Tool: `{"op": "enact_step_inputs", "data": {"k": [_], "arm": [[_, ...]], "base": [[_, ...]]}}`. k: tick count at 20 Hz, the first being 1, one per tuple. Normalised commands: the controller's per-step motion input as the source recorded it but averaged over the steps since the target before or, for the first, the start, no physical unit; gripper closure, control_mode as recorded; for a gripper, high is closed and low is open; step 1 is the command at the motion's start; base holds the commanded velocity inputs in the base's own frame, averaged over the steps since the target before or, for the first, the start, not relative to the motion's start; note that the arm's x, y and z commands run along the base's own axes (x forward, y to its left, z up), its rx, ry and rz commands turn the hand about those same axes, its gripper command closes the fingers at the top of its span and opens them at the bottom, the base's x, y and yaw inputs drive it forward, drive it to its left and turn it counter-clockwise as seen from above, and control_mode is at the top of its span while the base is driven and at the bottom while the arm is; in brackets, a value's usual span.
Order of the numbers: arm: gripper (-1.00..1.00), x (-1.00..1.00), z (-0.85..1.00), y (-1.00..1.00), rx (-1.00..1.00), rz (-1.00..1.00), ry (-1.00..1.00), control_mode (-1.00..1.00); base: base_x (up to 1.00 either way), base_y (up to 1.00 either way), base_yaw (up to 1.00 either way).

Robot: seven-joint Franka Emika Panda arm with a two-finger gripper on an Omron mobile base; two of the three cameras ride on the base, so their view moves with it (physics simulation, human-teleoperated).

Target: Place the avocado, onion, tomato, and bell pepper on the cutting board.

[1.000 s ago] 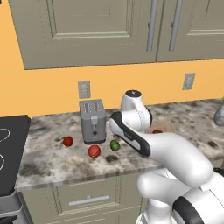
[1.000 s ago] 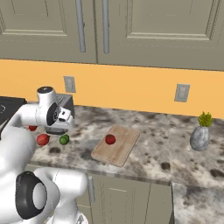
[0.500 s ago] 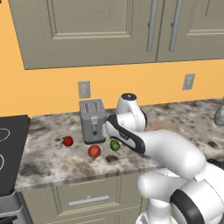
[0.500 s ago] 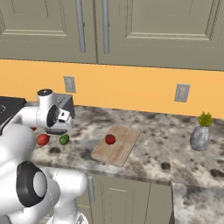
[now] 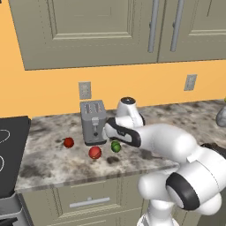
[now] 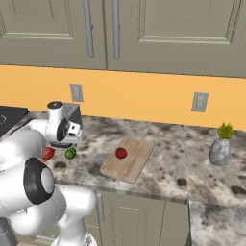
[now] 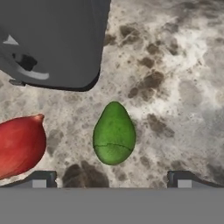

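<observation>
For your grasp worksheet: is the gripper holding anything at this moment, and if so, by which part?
Nothing is held. The gripper is open above the avocado, which lies free on the counter.

wall: orange painted wall [image 6: 144,98], two grey outlet plates
upper cabinets: grey-green panelled doors [image 5: 101,31], metal bar handles
worktop: mottled grey-brown stone worktop [image 6: 168,168]
lower cabinets: grey-green drawer fronts [image 5: 84,201]

left base: behind-left, facing counter [image 5: 53,163] | right base: behind-right, same counter, toaster [image 6: 72,114] shared | hand: close, straight down on avocado [image 7: 114,134]
</observation>
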Motion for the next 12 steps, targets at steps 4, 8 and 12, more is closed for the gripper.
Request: {"op": "enact_step_inputs", "data": {"k": [4,8,12], "arm": [[-1.00,0.14,-0.24,0.05,0.00,0.00,0.04,-1.00],[-1.00,0.10,-0.29,0.10,0.00,0.00,0.04,-1.00],[-1.00,0.03,-0.30,0.01,0.00,0.00,0.01,-1.00]], "base": [[0.00,0.00,0.00],[0.00,0.00,0.00],[0.00,0.00,0.00]]}}
